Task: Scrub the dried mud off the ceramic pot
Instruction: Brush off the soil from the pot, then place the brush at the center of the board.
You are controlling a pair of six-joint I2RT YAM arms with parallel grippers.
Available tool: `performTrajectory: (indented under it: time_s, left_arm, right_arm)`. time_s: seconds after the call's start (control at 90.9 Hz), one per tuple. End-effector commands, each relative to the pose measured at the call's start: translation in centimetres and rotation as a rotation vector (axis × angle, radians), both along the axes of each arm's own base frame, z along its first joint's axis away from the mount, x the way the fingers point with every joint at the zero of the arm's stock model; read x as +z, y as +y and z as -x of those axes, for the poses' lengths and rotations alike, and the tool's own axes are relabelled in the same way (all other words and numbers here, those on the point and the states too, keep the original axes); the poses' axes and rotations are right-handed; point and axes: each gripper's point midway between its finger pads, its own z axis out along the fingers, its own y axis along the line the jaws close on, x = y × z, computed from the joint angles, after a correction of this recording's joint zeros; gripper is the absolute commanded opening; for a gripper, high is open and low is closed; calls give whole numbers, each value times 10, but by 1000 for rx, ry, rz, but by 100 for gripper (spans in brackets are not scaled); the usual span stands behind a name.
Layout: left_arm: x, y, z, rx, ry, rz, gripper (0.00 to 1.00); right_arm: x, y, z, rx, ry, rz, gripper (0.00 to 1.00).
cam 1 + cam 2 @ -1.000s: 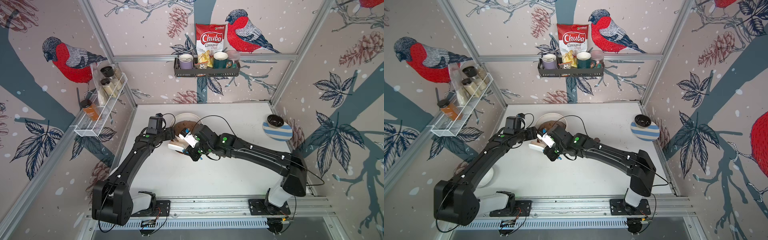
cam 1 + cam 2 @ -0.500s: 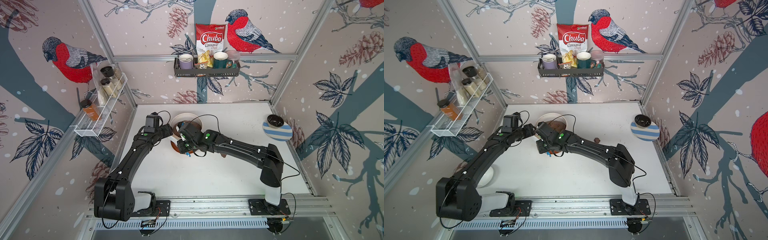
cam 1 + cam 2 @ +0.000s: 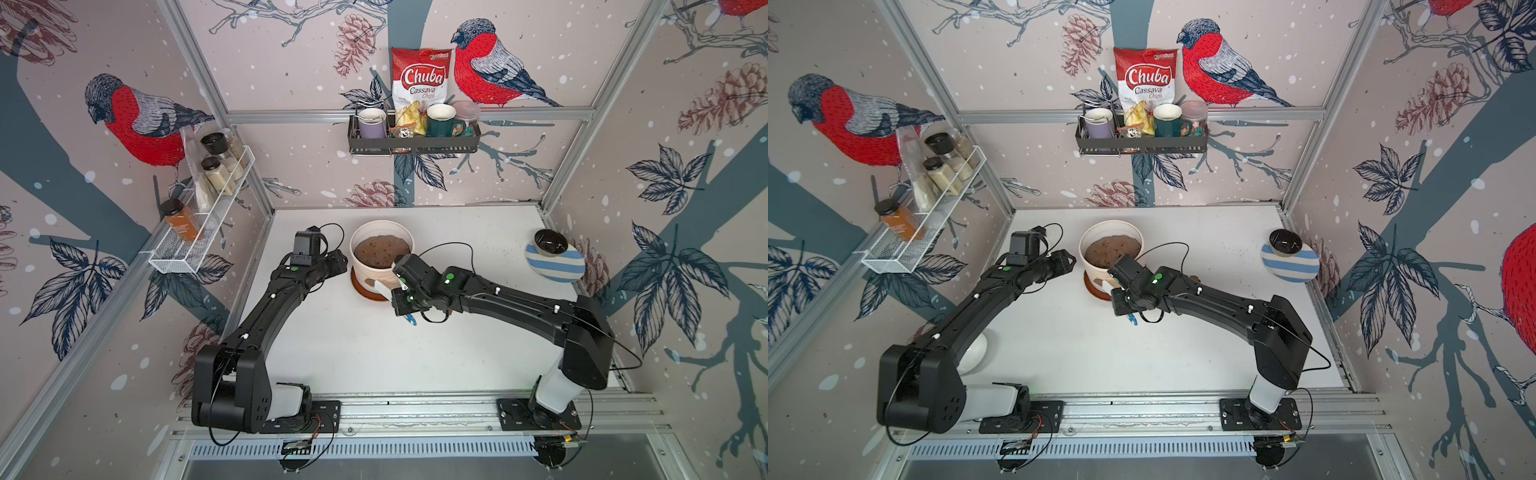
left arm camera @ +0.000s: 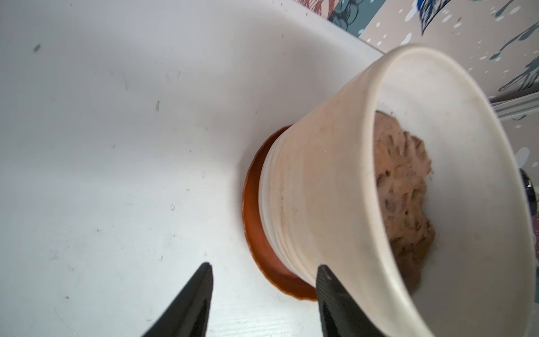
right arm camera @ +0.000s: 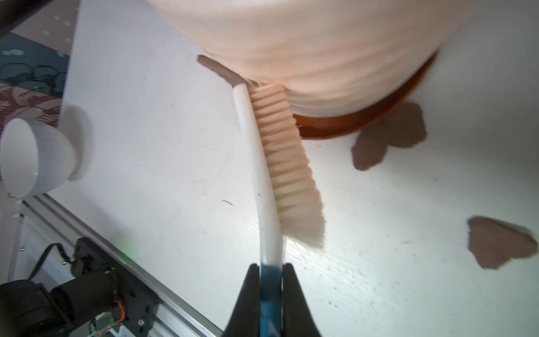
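Gripping the white-and-blue plastic brush (image 5: 264, 175) by its handle, the right hand (image 5: 269, 268) presses cream bristles to the ribbed cream ceramic pot (image 5: 320, 43), upright on the white table (image 5: 145, 116), beside a brown dried mud (image 5: 220, 70) patch. The left hand (image 4: 264, 270) stands half-wide, empty, beside the pot.

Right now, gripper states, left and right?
Left gripper: open, gripping nothing, beside the ceramic pot.
Right gripper: closed on the brush handle.

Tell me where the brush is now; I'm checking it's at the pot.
In the right wrist view, the brush sits in the right end effector, its tip at the pot's lower wall above the brown saucer, on the robot-facing side.
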Motion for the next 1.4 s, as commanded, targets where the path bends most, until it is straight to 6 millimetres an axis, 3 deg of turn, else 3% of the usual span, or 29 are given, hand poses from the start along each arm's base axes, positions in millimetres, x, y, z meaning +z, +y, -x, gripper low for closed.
performTrajectory:
  time_s: [0.0,0.176,0.286,0.352,0.473,0.594,0.715,0.803,0.869,1.023,1.144,1.298,1.387]
  left_arm:
    - [-3,3,2,-6,18,-27,57]
    - [1,6,4,-6,-4,-50,58]
    - [3,7,5,-9,-17,-55,58]
    - [5,7,6,-13,-26,-57,59]
    - [11,9,6,-11,-62,-72,61]
    - [16,18,7,18,-97,-108,64]
    - [20,25,8,46,-124,-140,65]
    - [21,28,9,53,-139,-150,65]
    - [21,28,9,51,-141,-152,65]
    - [19,26,9,43,-132,-149,65]
    - [18,26,9,37,-130,-150,65]
    - [21,26,9,27,-141,-162,67]
    - [23,28,11,30,-148,-177,73]
  right_arm:
    - [5,-21,0,-41,-29,-1,0]
    - [16,-41,20,68,-52,-47,0]
    - [34,-40,40,207,-84,-118,0]
    - [49,-43,42,235,-130,-153,0]
    - [80,-67,23,132,-281,-209,0]
    - [103,-113,-18,-114,-404,-238,0]
    - [111,-157,-51,-334,-439,-255,0]
    - [105,-165,-60,-355,-398,-279,0]
    - [94,-158,-55,-292,-330,-293,0]
    - [44,-139,-28,-201,-54,-278,0]
    - [25,-121,-12,-218,154,-348,0]
    - [14,-135,-29,-308,213,-324,0]
    - [-7,-150,-41,-406,287,-314,0]
